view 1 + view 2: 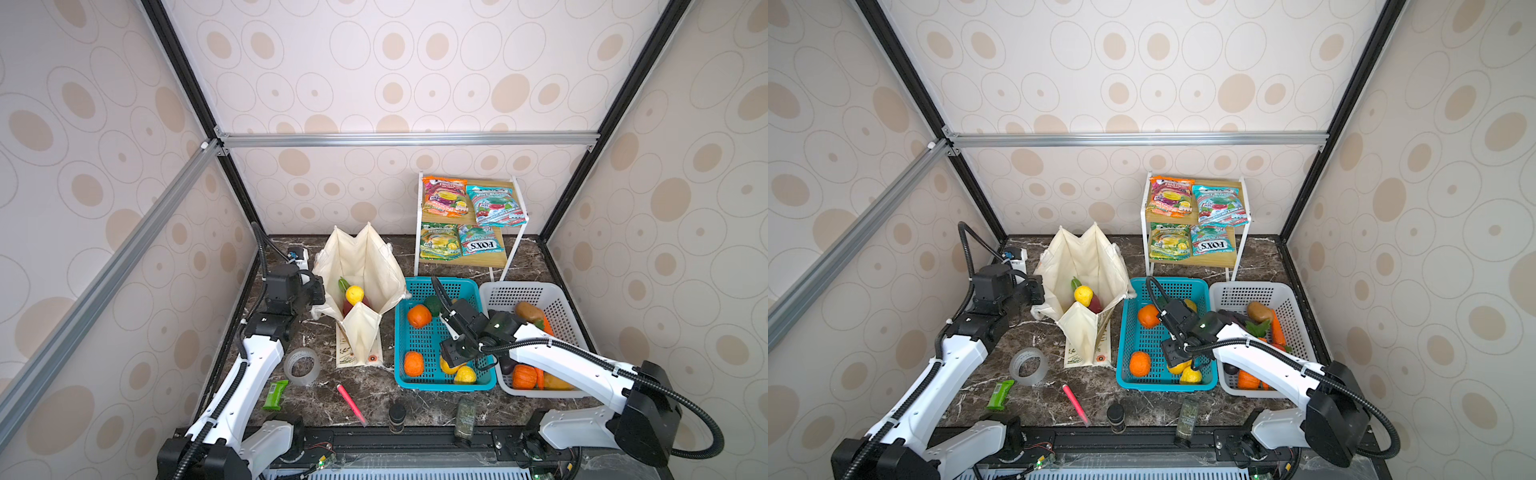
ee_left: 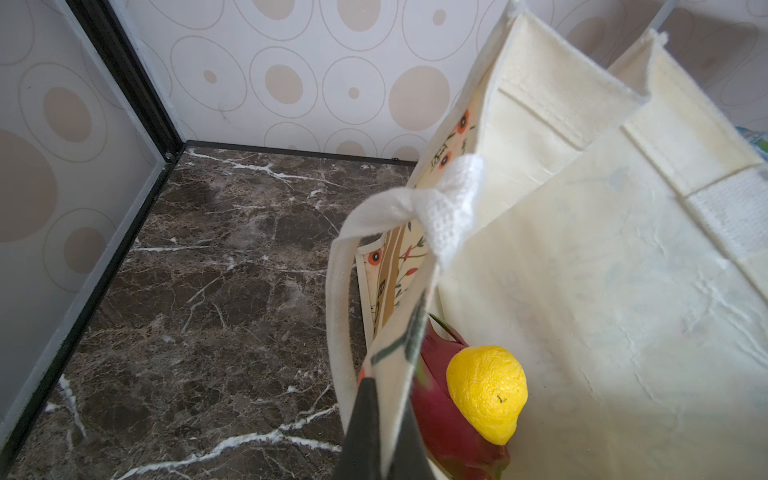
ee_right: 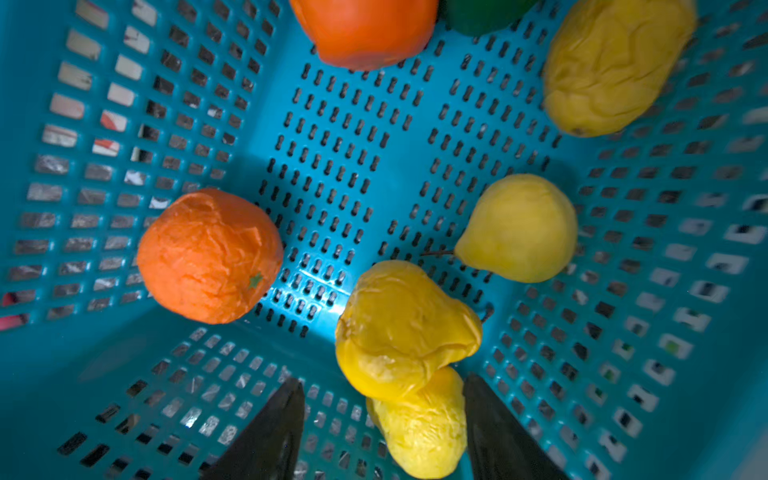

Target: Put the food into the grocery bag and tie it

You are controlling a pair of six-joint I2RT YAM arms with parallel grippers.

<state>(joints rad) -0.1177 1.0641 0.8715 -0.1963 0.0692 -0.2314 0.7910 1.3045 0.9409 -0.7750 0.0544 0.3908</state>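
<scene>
The left gripper (image 2: 386,399) is pinching the printed side wall of the tall cream canvas grocery bag (image 1: 365,266) at its rim, jaws fully closed, near a white woven handle (image 2: 449,195). The bag is standing open on the dark marbled bench (image 1: 324,399), at 9 o'clock from the turquoise perforated plastic basket (image 1: 397,332) in both top views. Inside the bag, a yellow dimpled toy citrus (image 2: 486,390) is resting against a magenta toy dragon fruit (image 2: 444,440).

The right gripper (image 3: 380,384) is hanging inside the turquoise basket with its jaws roughly half apart, gripping nothing. Its 2 dark fingers (image 3: 274,432) are straddling a wrinkled yellow toy lemon (image 3: 419,432) at the basket's 5 o'clock corner; I cannot tell whether either is touching it. A crumpled yellow toy fruit (image 3: 403,328) is lying against that lemon, and a wrinkled orange toy fruit (image 3: 210,255) is sitting at 7 o'clock.

A white perforated plastic basket (image 1: 552,299) of toy vegetables is standing at 3 o'clock, touching the turquoise one. At 12 o'clock, 4 glossy candy packets (image 1: 494,205) are lying on a 2-tier wooden shelf (image 1: 505,257).
</scene>
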